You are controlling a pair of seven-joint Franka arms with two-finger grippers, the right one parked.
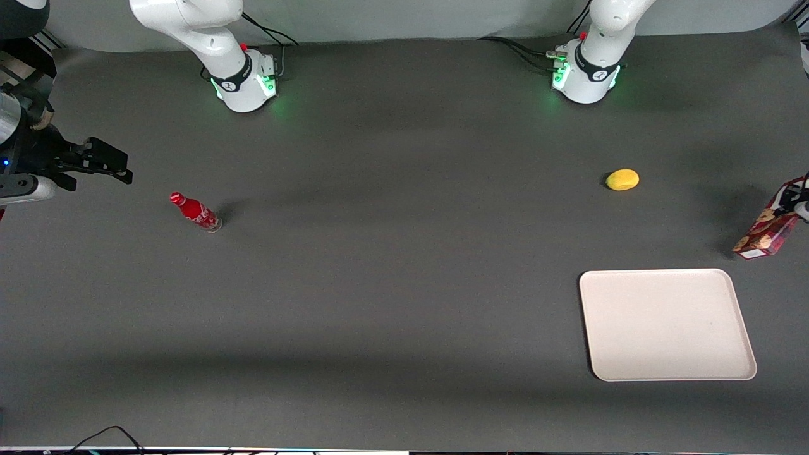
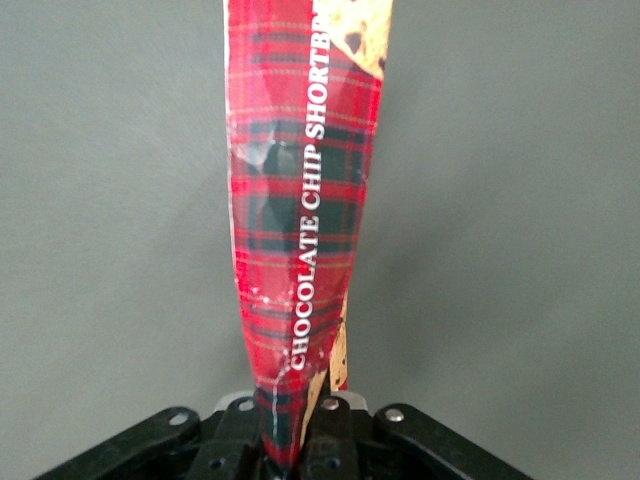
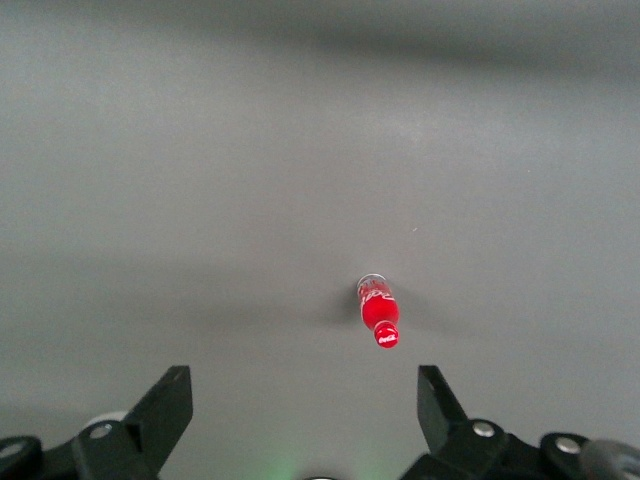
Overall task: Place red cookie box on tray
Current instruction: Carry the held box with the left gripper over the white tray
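The red cookie box (image 1: 766,229), a dark-red tartan carton with cookie pictures, hangs tilted at the working arm's end of the table. It is held by its upper end, and its white-labelled lower end is near the tabletop. My left gripper (image 1: 795,197) is shut on that upper end, mostly cut off by the picture's edge. In the left wrist view the gripper (image 2: 288,440) pinches the box (image 2: 300,230) between its black fingers, and the carton is squeezed flat there. The cream-white tray (image 1: 667,324) lies flat, nearer the front camera than the box, with nothing on it.
A yellow lemon-like fruit (image 1: 622,179) lies farther from the front camera than the tray. A red bottle (image 1: 195,212) stands toward the parked arm's end of the table; the right wrist view shows the bottle (image 3: 379,314) too. Both arm bases stand along the table's edge farthest from the front camera.
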